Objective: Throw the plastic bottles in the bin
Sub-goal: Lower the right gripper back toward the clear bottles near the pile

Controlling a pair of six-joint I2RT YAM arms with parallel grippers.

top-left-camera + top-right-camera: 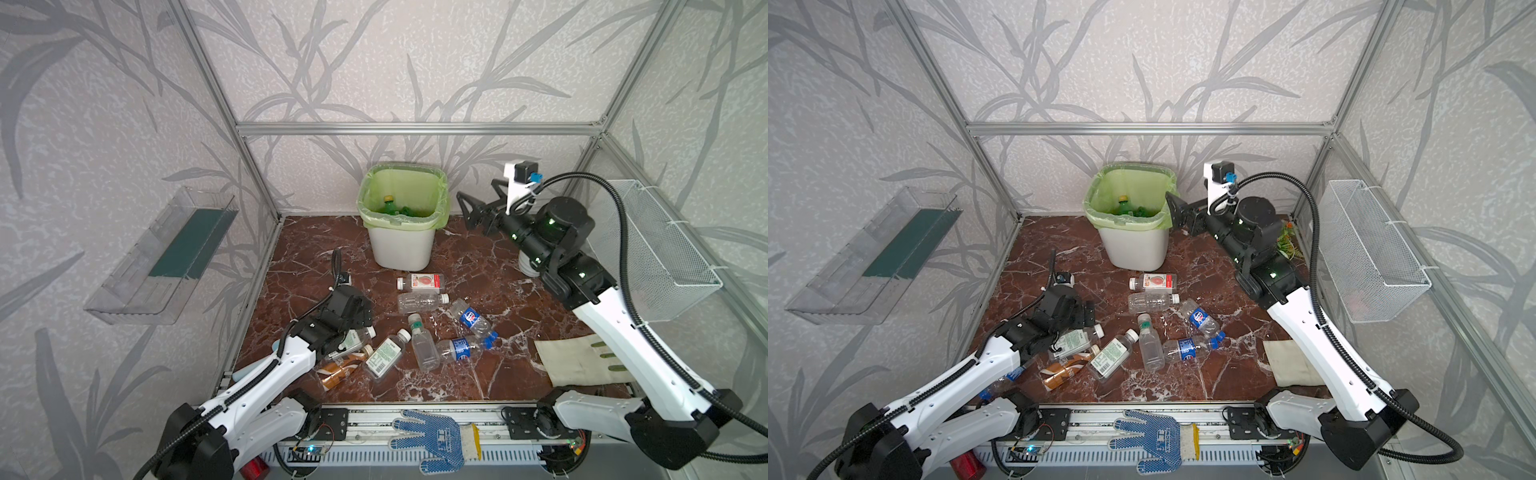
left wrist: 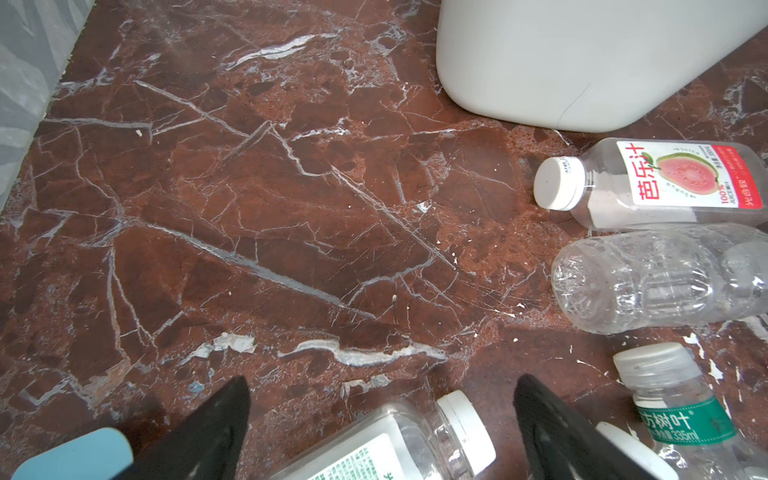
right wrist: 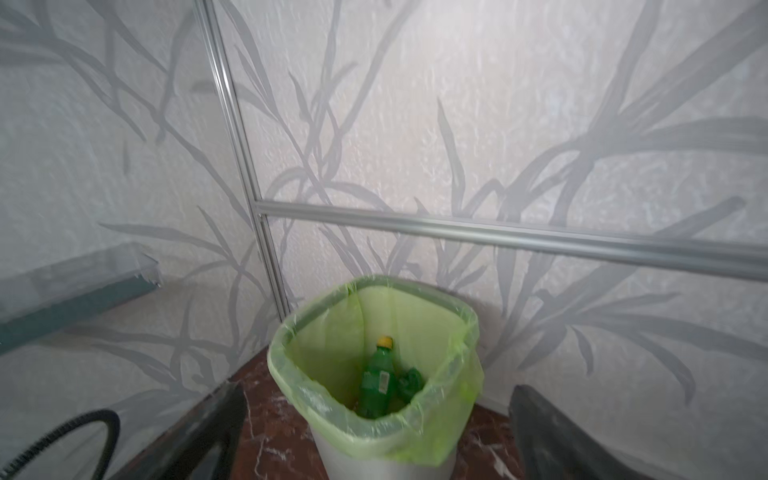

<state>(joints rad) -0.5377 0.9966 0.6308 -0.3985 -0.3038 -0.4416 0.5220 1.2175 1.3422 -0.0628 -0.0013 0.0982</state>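
As bin (image 1: 401,249) holds two bottles (image 3: 376,382), one brown (image 1: 338,369) outside.

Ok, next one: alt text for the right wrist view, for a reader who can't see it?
The right gripper, jaws open and empty, points at the white bin lined with a green bag, where a green bottle with a yellow cap sits inside. Behind it is leaf-patterned wallpaper with aluminium frame bars.

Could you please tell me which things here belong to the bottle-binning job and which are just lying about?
Job: bin; green bottles inside it; guava juice bottle, Pepsi bottles and other floor bottles.
Lying about: blue dotted glove; beige cloth; wire mesh basket; clear wall tray.
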